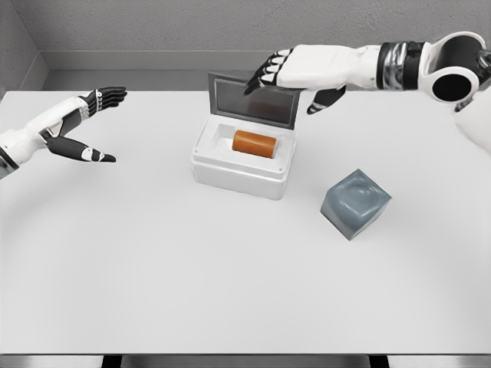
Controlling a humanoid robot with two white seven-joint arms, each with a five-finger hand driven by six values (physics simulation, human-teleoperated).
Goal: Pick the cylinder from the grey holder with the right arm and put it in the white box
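An orange cylinder point(254, 143) lies on its side inside the white box point(244, 173), whose grey lid point(252, 102) stands open at the back. The grey holder point(355, 203) sits on the table to the right of the box, with nothing in it. My right hand point(288, 80) hovers above the lid's top edge, fingers spread and holding nothing. At the far left my left hand point(96, 123) is raised over the table, open and apart from everything.
The white table point(230, 291) ends at a dark front edge near the bottom of the view. A grey wall runs along the back.
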